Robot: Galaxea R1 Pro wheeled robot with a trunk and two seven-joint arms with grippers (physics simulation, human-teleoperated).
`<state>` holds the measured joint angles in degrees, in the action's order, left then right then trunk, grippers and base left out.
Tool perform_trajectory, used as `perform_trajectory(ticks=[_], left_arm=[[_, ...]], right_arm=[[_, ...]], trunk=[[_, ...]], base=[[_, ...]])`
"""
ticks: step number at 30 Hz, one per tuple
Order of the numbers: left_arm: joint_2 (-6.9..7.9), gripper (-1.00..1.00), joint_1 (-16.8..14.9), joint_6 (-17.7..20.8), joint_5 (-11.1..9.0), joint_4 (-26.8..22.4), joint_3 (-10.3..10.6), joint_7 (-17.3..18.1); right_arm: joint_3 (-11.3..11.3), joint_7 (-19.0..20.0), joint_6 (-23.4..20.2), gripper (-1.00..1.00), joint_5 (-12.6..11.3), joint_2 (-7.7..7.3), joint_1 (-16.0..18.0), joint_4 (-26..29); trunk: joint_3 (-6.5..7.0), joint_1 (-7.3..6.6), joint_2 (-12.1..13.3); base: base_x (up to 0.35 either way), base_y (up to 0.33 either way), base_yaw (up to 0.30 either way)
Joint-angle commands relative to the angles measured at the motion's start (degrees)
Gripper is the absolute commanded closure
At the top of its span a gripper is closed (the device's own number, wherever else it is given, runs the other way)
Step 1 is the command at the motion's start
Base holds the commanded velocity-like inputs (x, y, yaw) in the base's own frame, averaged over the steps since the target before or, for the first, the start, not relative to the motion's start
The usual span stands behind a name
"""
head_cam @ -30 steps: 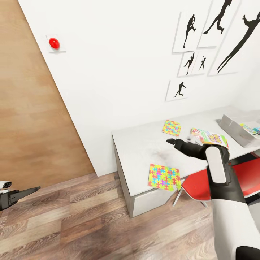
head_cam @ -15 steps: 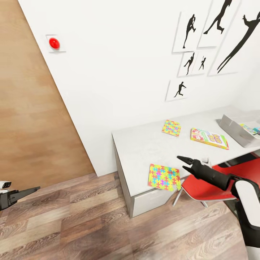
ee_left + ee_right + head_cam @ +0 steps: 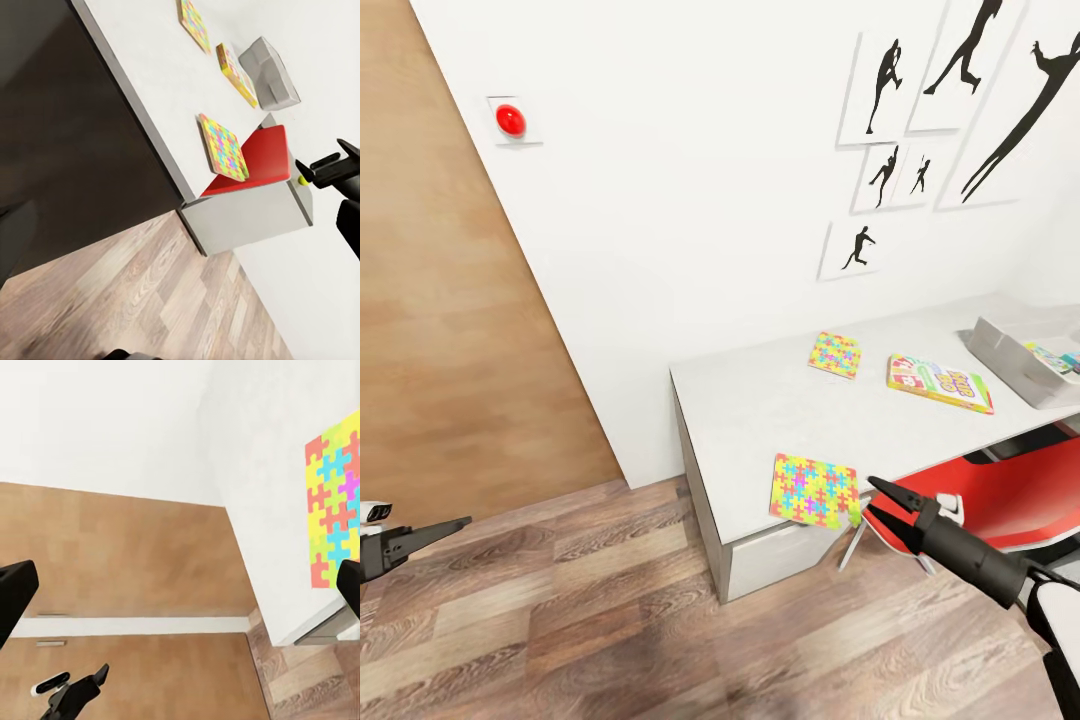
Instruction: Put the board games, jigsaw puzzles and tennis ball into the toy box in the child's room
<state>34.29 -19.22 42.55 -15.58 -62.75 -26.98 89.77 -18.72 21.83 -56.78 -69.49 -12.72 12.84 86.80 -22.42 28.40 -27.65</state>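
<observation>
On the white table [image 3: 750,400] a jigsaw puzzle [image 3: 813,490] overhangs the front edge, and a second one [image 3: 835,354] lies further back. A lettered board game [image 3: 940,382] rests beside the grey toy box [image 3: 1010,365], which has something colourful inside. My right gripper [image 3: 868,495] is open and empty, low in front of the table, just right of the near jigsaw [image 3: 337,502]. A small yellow-green tennis ball [image 3: 303,180] shows by its tip; what it rests on I cannot tell. My left gripper [image 3: 445,527] hangs open over the floor, far left.
A red chair [image 3: 1000,490] is tucked under the table right behind my right gripper. Brown wooden door panels [image 3: 440,300] stand at the left, with wood-plank floor [image 3: 610,620] between them and the table. Silhouette pictures [image 3: 960,100] hang above the table.
My right arm has swung down and back from over the tabletop to below the front edge by the near jigsaw. The left arm and the toys have not moved.
</observation>
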Motion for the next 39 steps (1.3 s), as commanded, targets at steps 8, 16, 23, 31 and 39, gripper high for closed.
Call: perform_trajectory(ticks=[8, 16, 23, 31, 39], left_arm=[[-0.2, -1.0, -0.03, 0.61, 0.09, 0.0, 0.05, 0.23], [-0.41, -1.0, -0.03, 0.61, 0.18, 0.0, 0.19, 0.23], [-0.44, -1.0, -0.03, 0.61, 0.19, 0.0, 0.25, 0.23], [-0.45, -1.0, -0.03, 0.61, 0.14, 0.0, 0.22, 0.23], [-0.45, -1.0, -0.03, 0.61, 0.17, 0.0, 0.24, 0.23]], right_arm=[[0.33, 3.28, 1.66, -1.0, 0.8, 0.32, -2.1, 0.06], [1.24, 4.74, 2.2, -1.0, 0.89, 0.66, -3.29, -0.04], [4.04, 4.78, 2.37, -1.0, 1.11, 0.89, -3.44, -0.1], [6.81, 4.77, 4.57, -1.0, 2.22, 1.66, -3.45, -0.15], [9.78, 4.99, 6.87, -1.0, 3.52, 1.79, -3.46, -0.19]], trunk=[[-0.08, 0.02, -0.08], [-0.08, 0.02, -0.08], [-0.08, 0.02, -0.08], [-0.04, 0.02, -0.08], [0.24, 0.02, -0.08]], base=[[0.0, 0.0, 0.0], [0.0, 0.0, 0.0], [0.0, 0.0, 0.0], [0.0, 0.0, -0.018], [0.0, 0.0, -0.173]])
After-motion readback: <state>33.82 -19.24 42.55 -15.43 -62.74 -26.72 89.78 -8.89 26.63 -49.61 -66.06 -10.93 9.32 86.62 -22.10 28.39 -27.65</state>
